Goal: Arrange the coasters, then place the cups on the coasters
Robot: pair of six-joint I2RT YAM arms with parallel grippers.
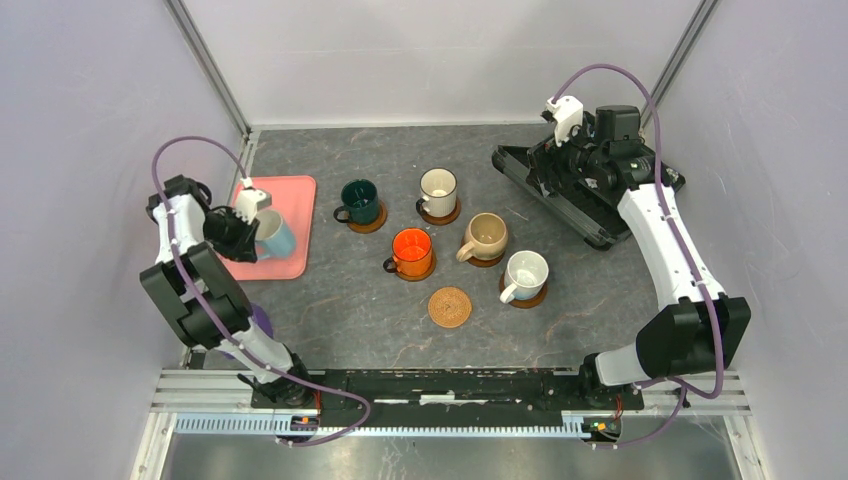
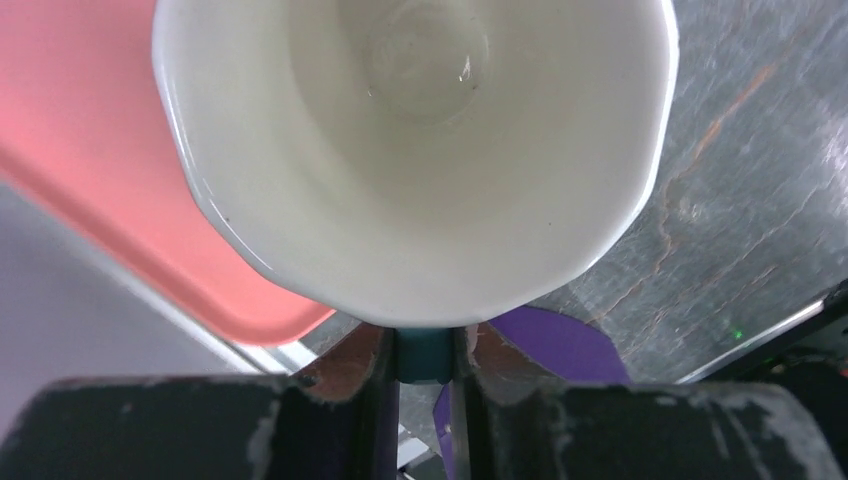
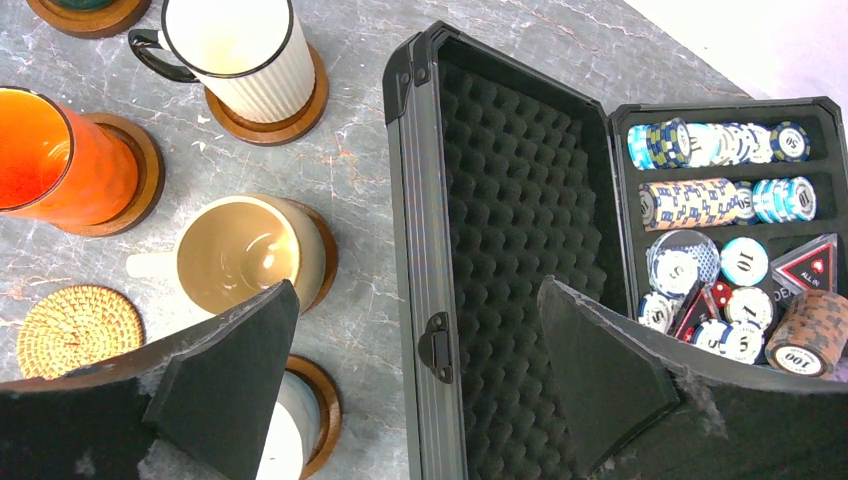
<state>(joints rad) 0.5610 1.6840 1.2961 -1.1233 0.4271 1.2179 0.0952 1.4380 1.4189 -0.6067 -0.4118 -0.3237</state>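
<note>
Grey marbled table [image 1: 350, 300], pink tray [image 1: 300, 195], coasters [image 1: 450, 307], open case [image 1: 565, 205], possibly purple disc [image 1: 262, 320]

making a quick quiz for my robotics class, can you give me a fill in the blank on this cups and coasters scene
1. The left gripper pinches the light blue ceramic mug at the ____ rectangular tray.
2. The round woven light-brown coaster holds ____ cup.
3. The right gripper hangs with jaws ____ above the black foam-lined chip case.
Missing words: pink; no; open.

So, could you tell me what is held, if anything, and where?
Left gripper's jaws pinch the light blue cup, apparently by its handle; right gripper holds nothing.
</note>
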